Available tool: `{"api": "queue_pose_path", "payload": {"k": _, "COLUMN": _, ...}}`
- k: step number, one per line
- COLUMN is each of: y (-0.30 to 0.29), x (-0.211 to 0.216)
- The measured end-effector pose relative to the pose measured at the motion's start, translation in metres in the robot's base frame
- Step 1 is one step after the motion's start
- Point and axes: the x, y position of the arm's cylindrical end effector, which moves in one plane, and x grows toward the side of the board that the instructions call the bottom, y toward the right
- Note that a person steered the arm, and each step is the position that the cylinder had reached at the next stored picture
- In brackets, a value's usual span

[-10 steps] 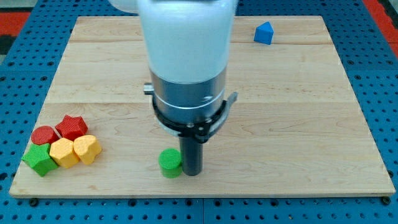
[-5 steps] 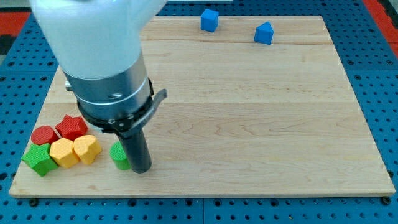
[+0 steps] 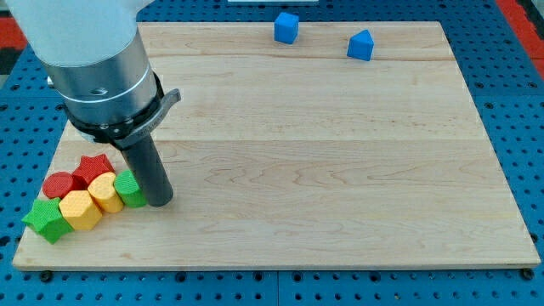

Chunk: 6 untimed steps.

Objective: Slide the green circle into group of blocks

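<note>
Green circle pressed against the block cluster at the board's lower left.

My tip [image 3: 159,201] touches the right side of the green circle [image 3: 129,189], which abuts a yellow block [image 3: 106,193] beside another yellow block [image 3: 80,211], red star [image 3: 93,166], red circle [image 3: 59,184] and green star [image 3: 44,221]. No claw here, only a rod. No writing legible.

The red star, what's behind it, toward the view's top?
Bare board shows beside the red star; the arm's housing overhangs and covers the rest there. My tip sits against the green circle.
</note>
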Motion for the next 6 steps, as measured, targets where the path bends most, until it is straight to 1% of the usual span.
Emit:
{"api": "queue_pose_path", "payload": {"k": 1, "y": 0.009, "x": 0.000}}
{"api": "queue_pose_path", "payload": {"k": 2, "y": 0.081, "x": -0.010}}
{"api": "queue_pose_path", "payload": {"k": 3, "y": 0.142, "x": -0.048}}
{"api": "queue_pose_path", "payload": {"k": 6, "y": 0.339, "x": -0.235}}
